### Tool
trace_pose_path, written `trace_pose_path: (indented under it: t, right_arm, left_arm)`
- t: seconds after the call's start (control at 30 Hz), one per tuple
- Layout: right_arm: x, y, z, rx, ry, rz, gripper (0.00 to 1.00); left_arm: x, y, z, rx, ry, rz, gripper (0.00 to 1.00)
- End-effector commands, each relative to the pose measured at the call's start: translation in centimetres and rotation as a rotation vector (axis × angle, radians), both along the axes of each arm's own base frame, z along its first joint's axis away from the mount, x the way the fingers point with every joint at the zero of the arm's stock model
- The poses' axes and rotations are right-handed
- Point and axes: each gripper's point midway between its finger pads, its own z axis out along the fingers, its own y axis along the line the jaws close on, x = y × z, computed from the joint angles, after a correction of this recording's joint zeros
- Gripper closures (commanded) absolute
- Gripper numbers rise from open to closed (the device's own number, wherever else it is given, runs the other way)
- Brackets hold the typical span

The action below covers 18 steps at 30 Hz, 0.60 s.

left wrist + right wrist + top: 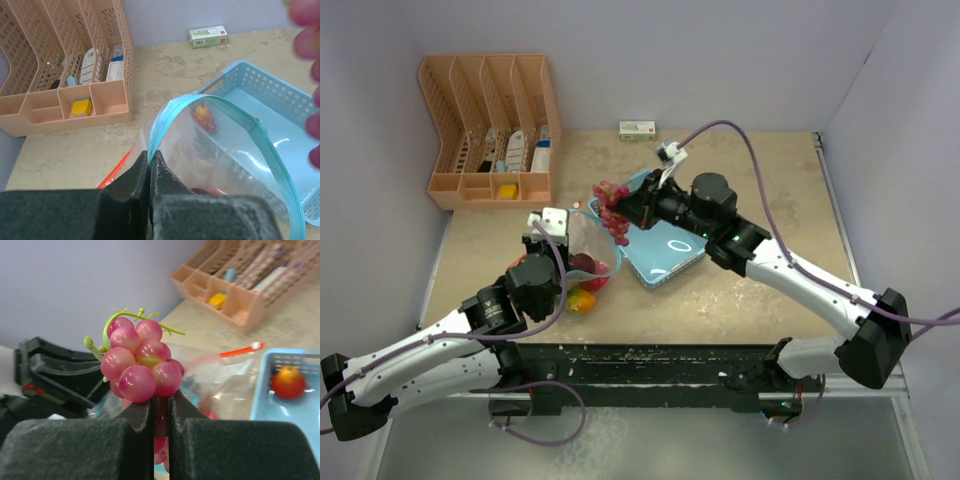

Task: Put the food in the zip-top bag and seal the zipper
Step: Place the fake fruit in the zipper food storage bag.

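Observation:
My left gripper (pixel 149 156) is shut on the blue zipper rim of the clear zip-top bag (pixel 227 150) and holds its mouth open; in the top view the left gripper (pixel 563 240) is at the bag's (pixel 592 248) left side. My right gripper (pixel 161 401) is shut on a bunch of pink-red grapes (pixel 140 365) and holds it just above the bag's mouth, right gripper (pixel 625 212), grapes (pixel 611 208). A dark red piece (pixel 586 264) and a green-orange mango (pixel 582 299) lie at the bag's low end. A red-orange fruit (pixel 288 382) sits in the blue basket (pixel 305 360).
The blue basket (pixel 670 255) lies right of the bag, under my right arm. An orange slotted rack (pixel 490 130) with white bottles and a yellow piece stands at the back left. A small green-white box (pixel 637 130) lies by the back wall.

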Motion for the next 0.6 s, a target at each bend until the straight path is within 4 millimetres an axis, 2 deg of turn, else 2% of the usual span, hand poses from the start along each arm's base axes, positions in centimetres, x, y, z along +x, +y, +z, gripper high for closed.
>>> trace_pose_path:
  t: [0.0, 0.07, 0.23, 0.33, 0.57]
  right_arm:
    - [-2.7, 3.1, 4.2, 0.166, -0.077, 0.099, 1.0]
    - [-2.9, 3.3, 3.8, 0.187, -0.057, 0.092, 1.0]
    - [-2.3, 3.6, 1.2, 0.161, 0.001, 0.066, 1.0]
    - [-2.2, 4.5, -0.3, 0.15, 0.028, 0.091, 1.0]
    - [-2.3, 7.0, -2.5, 0.111, 0.059, 0.131, 1.0]
  left_arm:
    - [0.1, -0.1, 2.5, -0.085, -0.043, 0.006, 1.0]
    - [0.0, 0.1, 2.5, -0.089, -0.046, 0.008, 1.0]
    - [0.0, 0.3, 2.8, -0.095, -0.053, 0.011, 1.0]
    - [0.0, 0.2, 2.8, -0.096, -0.055, 0.007, 1.0]
    - [0.2, -0.2, 2.8, -0.092, -0.053, 0.003, 1.0]
